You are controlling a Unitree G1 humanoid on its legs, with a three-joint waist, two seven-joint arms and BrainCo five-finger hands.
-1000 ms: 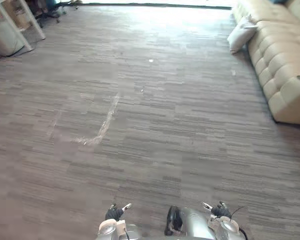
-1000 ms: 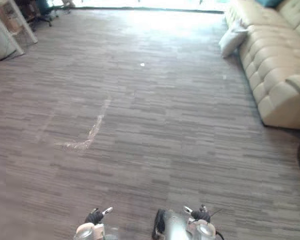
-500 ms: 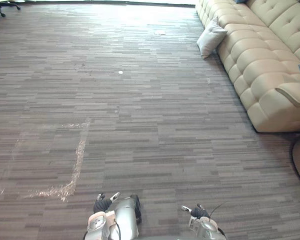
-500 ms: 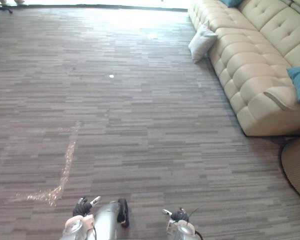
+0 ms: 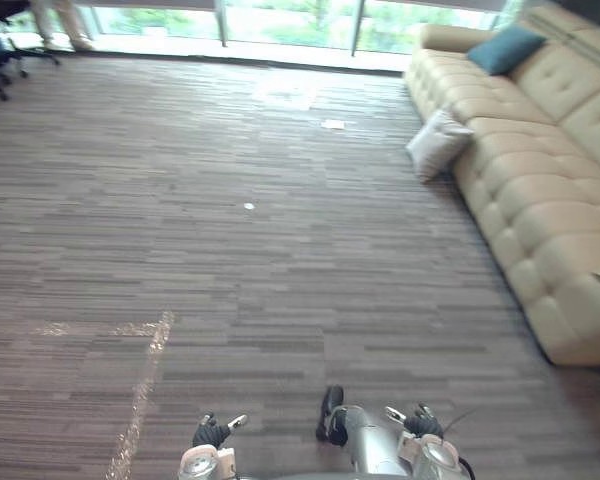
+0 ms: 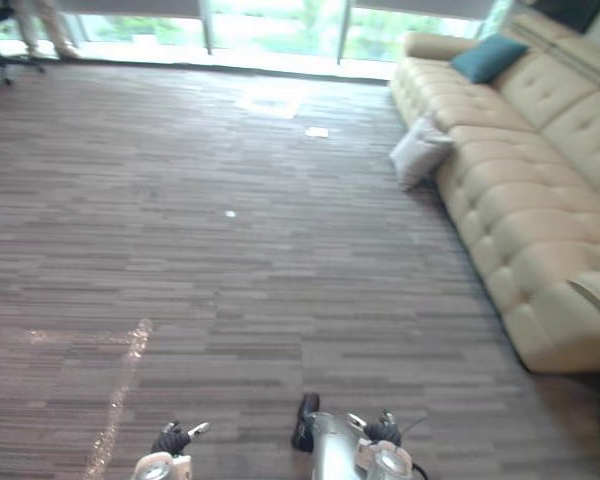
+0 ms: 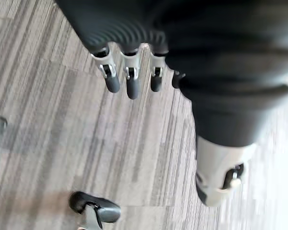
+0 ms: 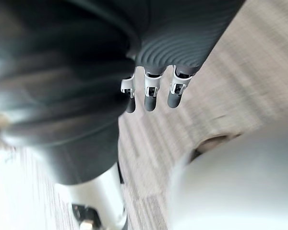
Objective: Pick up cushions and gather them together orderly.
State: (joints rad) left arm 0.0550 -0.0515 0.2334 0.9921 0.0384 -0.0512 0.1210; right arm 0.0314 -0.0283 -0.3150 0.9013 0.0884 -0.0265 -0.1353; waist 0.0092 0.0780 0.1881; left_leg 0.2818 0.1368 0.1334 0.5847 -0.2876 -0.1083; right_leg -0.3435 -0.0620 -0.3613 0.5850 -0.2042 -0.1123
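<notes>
Ahead, white cushion [image 5: 438, 143]: left eye view; on the carpet [image 5: 230, 260], leaning against the beige sofa [image 5: 540, 200].
Teal cushion [image 6: 488, 57]: right eye view; on the sofa's far end, against its backrest.
Left hand [image 7: 127, 85]: left wrist view; fingers straight, holding nothing, above carpet.
Right hand [image 8: 150, 97]: right wrist view; fingers relaxed, holding nothing.

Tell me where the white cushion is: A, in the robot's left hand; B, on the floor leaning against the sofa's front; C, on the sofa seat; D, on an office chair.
B: the white cushion rests on the carpet, leaning against the front of the beige sofa.
</notes>
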